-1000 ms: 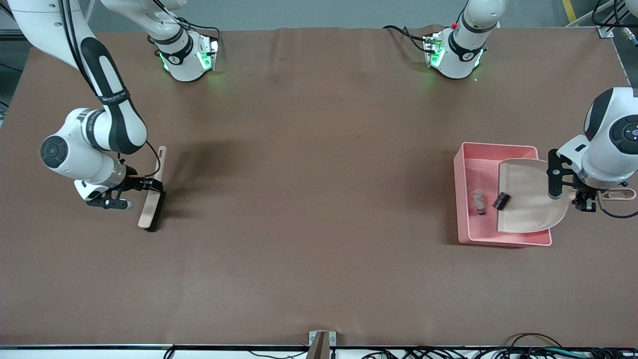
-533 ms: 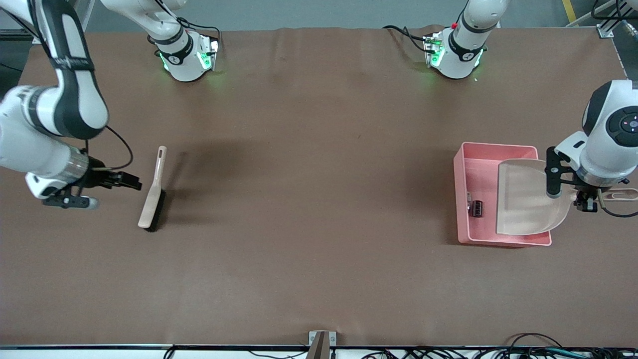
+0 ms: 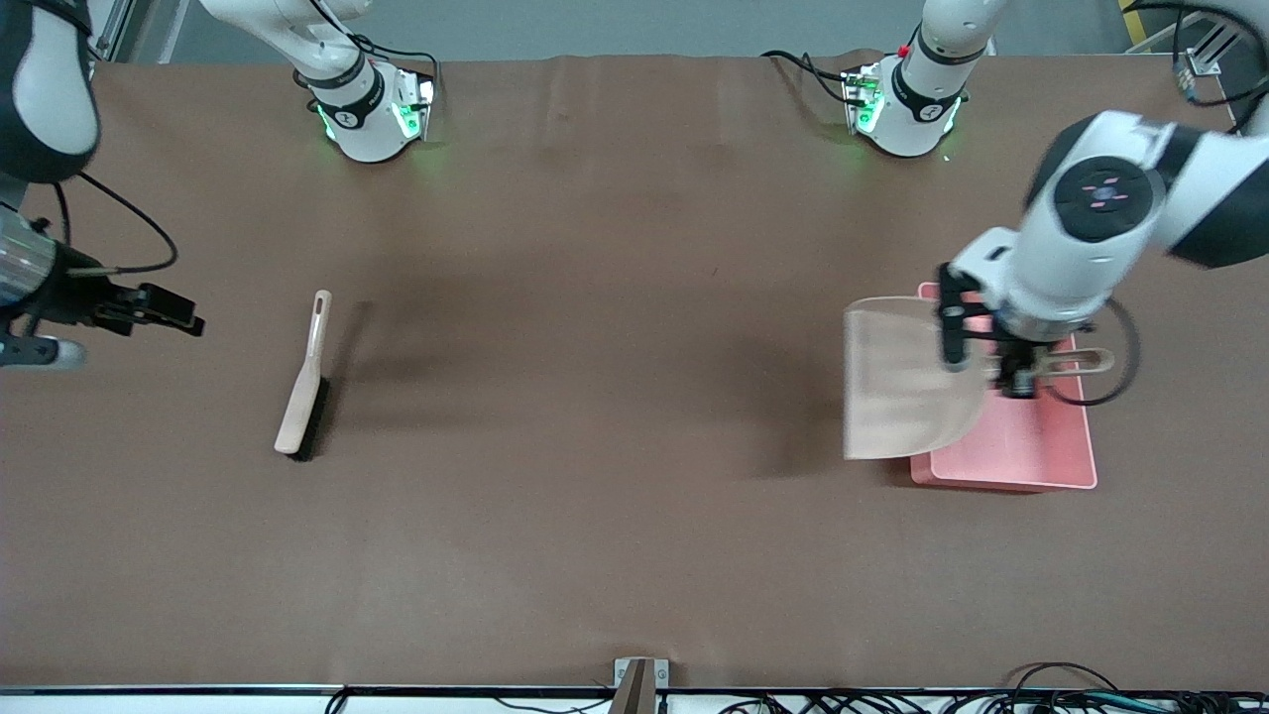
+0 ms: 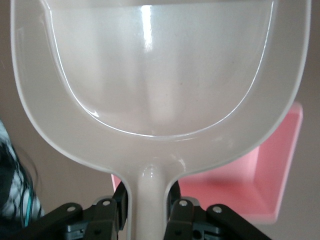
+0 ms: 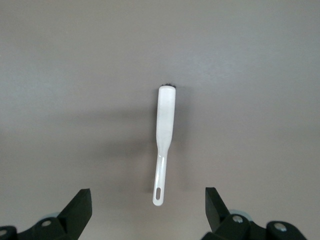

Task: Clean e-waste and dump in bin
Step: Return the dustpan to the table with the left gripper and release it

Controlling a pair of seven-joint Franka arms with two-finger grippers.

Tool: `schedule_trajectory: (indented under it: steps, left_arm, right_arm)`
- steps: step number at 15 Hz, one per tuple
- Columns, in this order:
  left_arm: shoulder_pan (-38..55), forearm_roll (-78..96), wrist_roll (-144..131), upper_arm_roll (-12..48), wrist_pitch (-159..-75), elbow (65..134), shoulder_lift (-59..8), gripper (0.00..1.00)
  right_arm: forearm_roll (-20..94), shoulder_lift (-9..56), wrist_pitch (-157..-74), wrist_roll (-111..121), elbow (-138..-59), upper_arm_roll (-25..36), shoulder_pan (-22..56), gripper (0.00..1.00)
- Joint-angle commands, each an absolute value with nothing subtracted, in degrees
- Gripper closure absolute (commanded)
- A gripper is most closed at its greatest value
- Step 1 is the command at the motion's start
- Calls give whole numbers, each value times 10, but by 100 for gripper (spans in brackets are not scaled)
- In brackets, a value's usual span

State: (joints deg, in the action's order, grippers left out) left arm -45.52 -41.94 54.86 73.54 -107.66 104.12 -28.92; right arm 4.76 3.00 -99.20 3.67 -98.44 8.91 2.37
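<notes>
Dustpan [image 3: 907,392] had swung off the bin [image 3: 1031,461] toward 9 o'clock, emptied, left end effector [image 3: 1021,382] clamping its handle. Right end effector [image 3: 164,312] withdrew wide from brush [image 3: 302,387].

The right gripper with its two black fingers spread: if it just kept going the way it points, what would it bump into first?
Probably the brush. The open right gripper points down at it where it lies on the table; nothing shows in between.

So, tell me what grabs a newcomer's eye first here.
The left gripper holds a beige plastic dustpan by its handle, its scoop sticking out past the pink rectangular plastic bin at the left arm's end. Toward the right arm's end, a beige-handled brush with dark bristles lies alone on the brown table, with the open right gripper up beside it.
</notes>
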Motion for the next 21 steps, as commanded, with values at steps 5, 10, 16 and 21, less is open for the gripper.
schedule_trajectory:
  steps: [5, 10, 16, 21]
  left_arm:
    - [-91, -434, 321, 509, -1167, 946, -415, 99]
    - [-43, -451, 295, 476, -1213, 950, -439, 96]
    - [-38, -524, 301, 451, -1316, 963, -479, 89]
    - [-42, -526, 300, 451, -1321, 963, -483, 1]
  right_arm:
    - [38, 25, -847, 28, -856, 86, -3, 0]
    - [18, 27, -841, 28, -852, 81, 16, 0]
    - [-30, 28, -851, 28, -847, 63, 11, 0]
    - [-21, 31, -853, 25, -832, 56, -14, 0]
